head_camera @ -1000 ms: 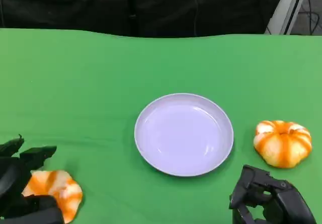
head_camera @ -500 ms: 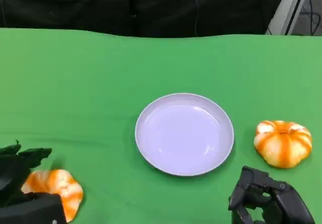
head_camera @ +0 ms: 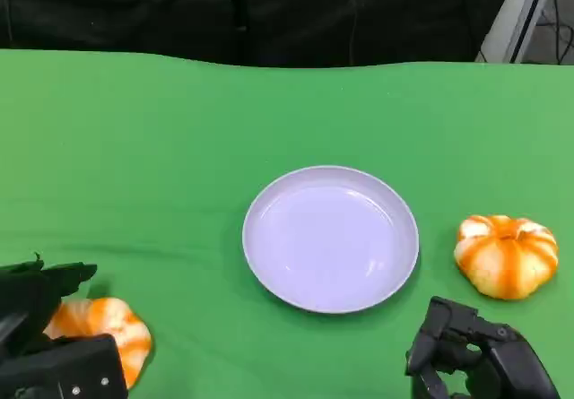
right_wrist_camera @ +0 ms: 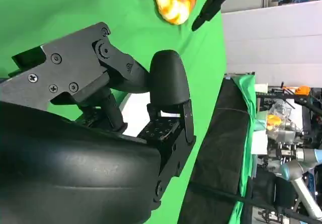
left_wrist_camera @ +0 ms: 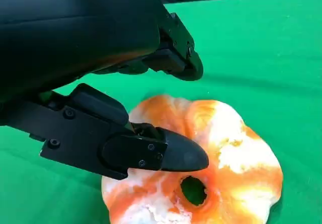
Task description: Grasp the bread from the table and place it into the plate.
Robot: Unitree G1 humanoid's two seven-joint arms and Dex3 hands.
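Head view: the green bench (head_camera: pixel 134 148) runs back to a dark far edge, with wide bare cloth around the plate (head_camera: pixel 331 238) at its centre. One bread (head_camera: pixel 100 325) lies near the lower left corner, under the left hand (head_camera: pixel 40 336), whose fingers spread over it; whether they touch it I cannot tell. A second bread (head_camera: pixel 506 254) sits just right of the plate, apart from it. The right hand (head_camera: pixel 471 359) hovers near the lower edge, fingers curled in, holding nothing.

Left wrist view: the bread (left_wrist_camera: pixel 221 168) is orange and white, lobed, with a small hole; fingers (left_wrist_camera: pixel 171 153) lie above it.

Right wrist view: the curled fingers (right_wrist_camera: pixel 166 83) hold nothing.
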